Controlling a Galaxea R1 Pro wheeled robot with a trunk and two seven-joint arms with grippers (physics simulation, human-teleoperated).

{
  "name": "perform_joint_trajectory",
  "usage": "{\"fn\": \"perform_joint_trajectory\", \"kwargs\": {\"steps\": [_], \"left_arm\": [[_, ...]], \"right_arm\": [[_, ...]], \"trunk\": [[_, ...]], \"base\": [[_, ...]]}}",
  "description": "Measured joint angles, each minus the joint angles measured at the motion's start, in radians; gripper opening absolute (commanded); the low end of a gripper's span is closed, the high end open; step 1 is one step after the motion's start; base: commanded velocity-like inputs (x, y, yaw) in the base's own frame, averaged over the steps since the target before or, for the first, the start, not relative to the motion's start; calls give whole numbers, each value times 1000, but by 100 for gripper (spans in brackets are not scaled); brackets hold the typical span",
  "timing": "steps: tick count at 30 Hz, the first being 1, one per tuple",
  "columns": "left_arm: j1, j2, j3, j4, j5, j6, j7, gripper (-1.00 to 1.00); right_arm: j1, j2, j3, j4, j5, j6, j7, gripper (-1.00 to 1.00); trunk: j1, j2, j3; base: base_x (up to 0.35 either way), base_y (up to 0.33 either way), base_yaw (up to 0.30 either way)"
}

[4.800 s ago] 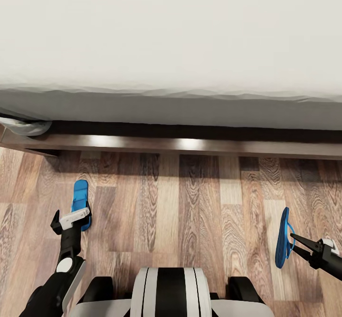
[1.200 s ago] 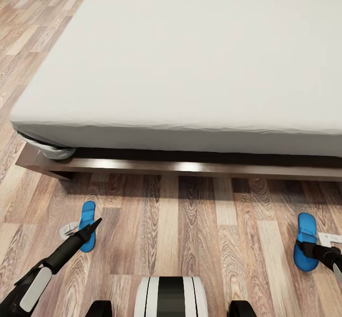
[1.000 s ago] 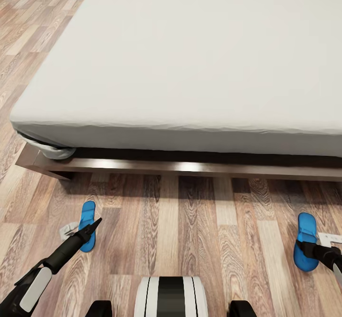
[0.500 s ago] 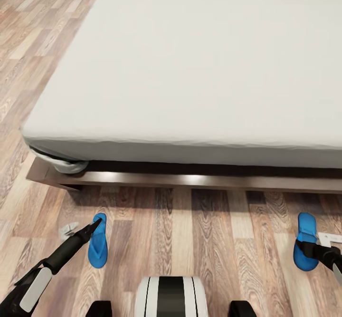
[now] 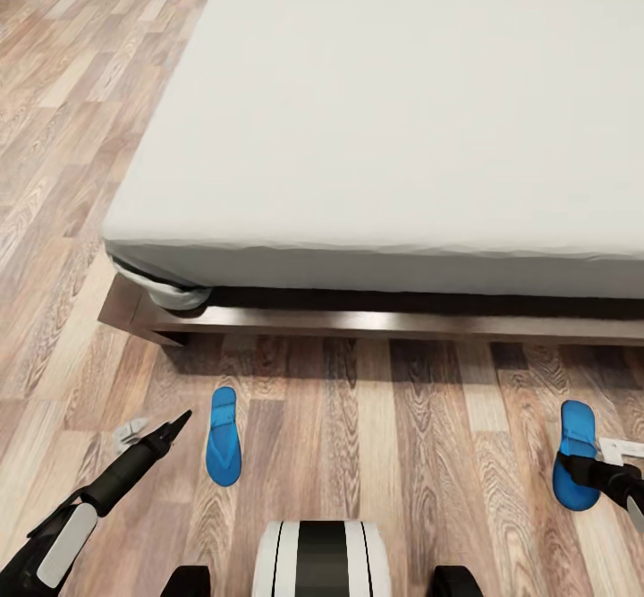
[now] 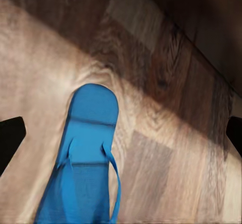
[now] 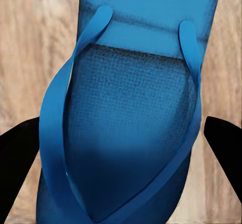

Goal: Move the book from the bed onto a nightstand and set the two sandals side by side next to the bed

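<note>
The bed [image 5: 402,114] spreads a pale mattress over a low dark frame. One blue sandal [image 5: 222,436] lies flat on the floor in front of it, just right of my left gripper [image 5: 159,425]. In the left wrist view that sandal [image 6: 85,158] lies ahead of the left gripper [image 6: 122,134], whose fingers stand wide open. At the right, my right gripper [image 5: 590,458] holds the other sandal [image 5: 577,427]. In the right wrist view its fingers [image 7: 20,153] press the sides of that sandal [image 7: 131,108]. The book and nightstand are out of view.
Wood-plank floor [image 5: 402,418] runs between the two sandals and along the left of the bed. The bed frame's corner [image 5: 134,315] juts out at the left. My base [image 5: 322,561] sits at the bottom centre.
The whole view has shifted, so the bed and the floor sandal sit further right in the picture. The right sandal kept its place at the right gripper. Both arms hold their poses.
</note>
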Motion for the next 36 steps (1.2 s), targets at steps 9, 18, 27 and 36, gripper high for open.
{"fn": "perform_joint_trajectory", "kwargs": {"steps": [9,18,27,36], "left_arm": [[0,2,0,0,0,1,-1,100],[0,2,0,17,0,1,-2,100],[0,2,0,23,-1,0,-2,100],[0,1,-1,23,-2,1,-2,100]], "right_arm": [[0,0,1,0,-1,2,-4,-100],[0,0,1,0,-2,2,-4,-100],[0,1,1,0,-5,2,-5,-100],[0,0,25,-4,-5,10,217,-100]], "trunk": [[0,0,0],[0,0,0],[0,0,0],[0,0,0]], "base": [[-43,299,0],[-1,317,0],[0,318,0],[0,318,0]]}}
